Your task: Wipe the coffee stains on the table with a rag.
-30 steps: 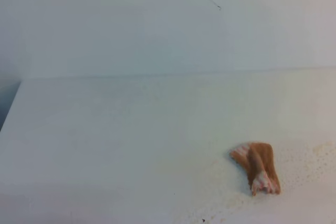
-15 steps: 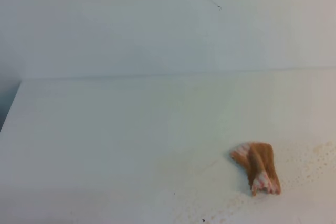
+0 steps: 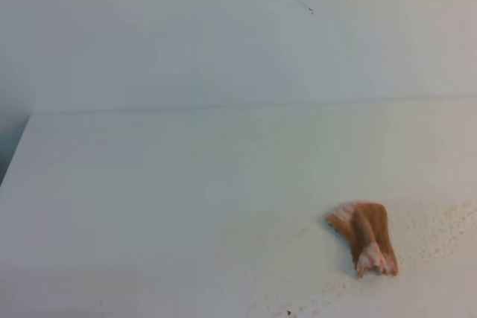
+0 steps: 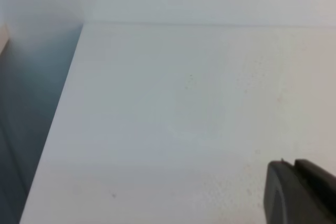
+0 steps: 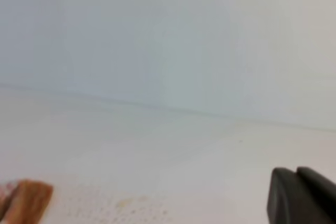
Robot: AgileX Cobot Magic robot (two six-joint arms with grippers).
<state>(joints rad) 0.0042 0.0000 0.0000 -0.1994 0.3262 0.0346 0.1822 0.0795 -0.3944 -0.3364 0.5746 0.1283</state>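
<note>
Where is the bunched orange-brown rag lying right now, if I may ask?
In the exterior high view the bunched orange-brown rag lies low right on the white table, among faint coffee specks.

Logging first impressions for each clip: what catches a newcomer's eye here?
The orange-brown rag lies bunched on the white table, toward its near right, with no gripper on it. Faint brown coffee stains speckle the surface right of it. Otherwise, only a dark gripper tip sits in each wrist view's corner.

Soft, even, slightly dim light washes the table [image 3: 149, 184] pale, with faint shadow beside the rag [image 3: 365, 237]; wrist views are blurred.
</note>
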